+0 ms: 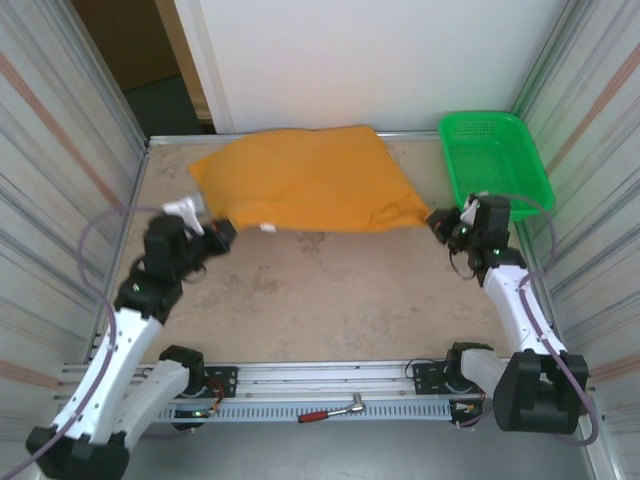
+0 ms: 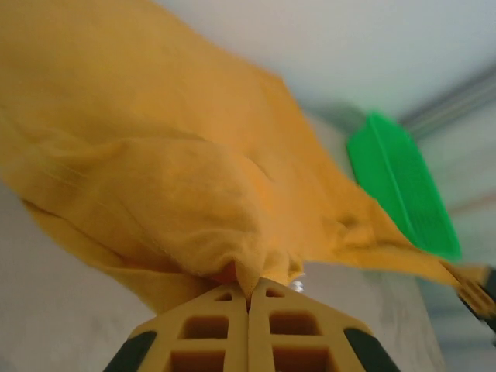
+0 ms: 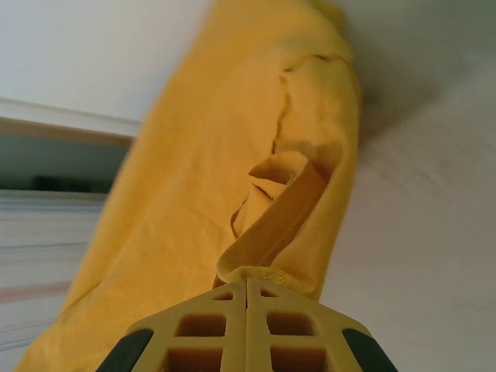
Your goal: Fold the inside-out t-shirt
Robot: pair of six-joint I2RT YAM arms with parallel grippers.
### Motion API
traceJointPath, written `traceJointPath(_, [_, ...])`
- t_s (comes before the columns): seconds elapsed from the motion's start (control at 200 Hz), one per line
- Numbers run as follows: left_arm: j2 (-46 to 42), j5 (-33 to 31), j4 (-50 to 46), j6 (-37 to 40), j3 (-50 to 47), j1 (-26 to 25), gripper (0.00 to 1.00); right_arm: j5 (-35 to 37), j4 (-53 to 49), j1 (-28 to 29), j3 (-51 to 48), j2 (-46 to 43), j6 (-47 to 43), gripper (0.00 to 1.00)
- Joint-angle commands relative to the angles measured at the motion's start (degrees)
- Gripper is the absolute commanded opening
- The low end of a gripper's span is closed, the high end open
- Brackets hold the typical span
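Stretched left-to-right, the mustard-orange cotton t-shirt (image 1: 310, 178) is pinched by left gripper (image 2: 249, 293) and right gripper (image 3: 246, 280), wrist views showing fingers (image 3: 209, 329) clamped together.

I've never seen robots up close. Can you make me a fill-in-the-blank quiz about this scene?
The t-shirt is coloured ____.
The left claw and the right claw each have their jaws ____ on its cloth.
The basket at the far right is coloured ____.
Missing words: orange; shut; green.
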Motion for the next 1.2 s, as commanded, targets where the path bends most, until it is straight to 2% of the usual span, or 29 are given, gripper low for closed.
traceJointPath(0.0, [-5.5, -10.2, 1.82, -7.57, -9.04, -12.37, 0.0, 7.97, -3.01, -0.02, -3.12, -2.98, -4.28, 0.0])
traceJointPath(0.08, [-7.02, -19.1, 1.16, -10.86, -13.06, -23.51, 0.0, 10.83, -5.92, -1.32, -4.72, -4.48, -4.45, 0.0])
traceJointPath(0.135, [-6.36, -23.03, 2.12, -11.61, -14.33, -29.27, 0.0, 11.73, -6.43, -2.14, -5.35, -4.31, -4.56, 0.0])
traceJointPath(0.155, [-5.81, -23.92, 2.21, -11.69, -14.35, -30.77, 0.06, 12.01, -6.83, -2.42, -5.23, -4.08, -4.68, 0.0])
traceJointPath(0.185, [-4.66, -24.86, 1.69, -11.71, -13.82, -32.39, 0.22, 12.58, -7.83, -2.8, -4.75, -3.81, -4.88, 0.09])
traceJointPath(0.225, [-3.1, -25.38, 0.46, -11.27, -12.24, -33.57, 0.46, 13.91, -9.69, -3.29, -3.76, -3.59, -5.08, 0.28])
traceJointPath(0.261, [-1.86, -25.27, -0.5, -10.32, -10.63, -33.91, 0.6, 15.33, -11.79, -3.49, -2.48, -3.9, -5.25, 0.48])
traceJointPath(0.271, [-1.57, -25.21, -0.83, -9.96, -10.1, -33.88, 0.63, 15.54, -12.11, -3.47, -2.34, -4.05, -5.25, 0.49])
traceJointPath(0.336, [0.06, -25.63, -2.99, -7.64, -6.2, -33.93, 0.78, 19.0, -15.42, -3.22, -0.67, -6.46, -5.35, 0.6])
traceJointPath(0.416, [1.84, -27.7, -4.44, -3.93, -1.43, -33.42, 0.88, 21.8, -18.23, -2.85, 1.17, -10.54, -4.96, 0.61])
traceJointPath(0.476, [4.27, -26.78, -4.64, -0.64, 2.23, -30.01, 0.91, 22.62, -18.26, -1.62, 2.09, -13.01, -4.92, 0.6])
traceJointPath(0.546, [9.44, -18.99, -4.18, 2.59, 6.45, -20.33, 0.92, 21.22, -16.81, 0.62, 2.97, -12.46, -4.91, 0.58])
traceJointPath(0.646, [21.24, -6.57, 0.74, 6.05, 10.76, -5.33, 0.92, 18.13, -12.36, 5.93, 4.03, -6.2, -4.16, 0.57])
traceJointPath(0.721, [32.49, -2.65, 3.62, 9.08, 15.67, 1.33, 0.92, 17.88, -7.58, 11.77, 5.16, 1.0, -2.82, 0.57])
traceJointPath(0.852, [52.95, 1.14, 3.0, 13.1, 28.31, 7.7, 0.91, 18.88, -0.32, 20.29, 8.83, 14.69, -0.33, 0.55])
traceJointPath(0.967, [65.85, 5.27, 1.6, 13.05, 36.99, 10.97, 0.9, 18.94, 4.29, 23.03, 12.04, 25.32, 2.44, 0.53])
traceJointPath(1.062, [70.44, 7.32, 2.15, 10.91, 38.8, 13.01, 0.89, 18.81, 5.82, 23.4, 14.06, 31.27, 4.16, 0.5])
traceJointPath(1.197, [71.09, 8.98, 5.8, 6.66, 33.84, 15.77, 0.9, 19.64, 5.64, 22.16, 15.09, 36.08, 5.86, 0.49])
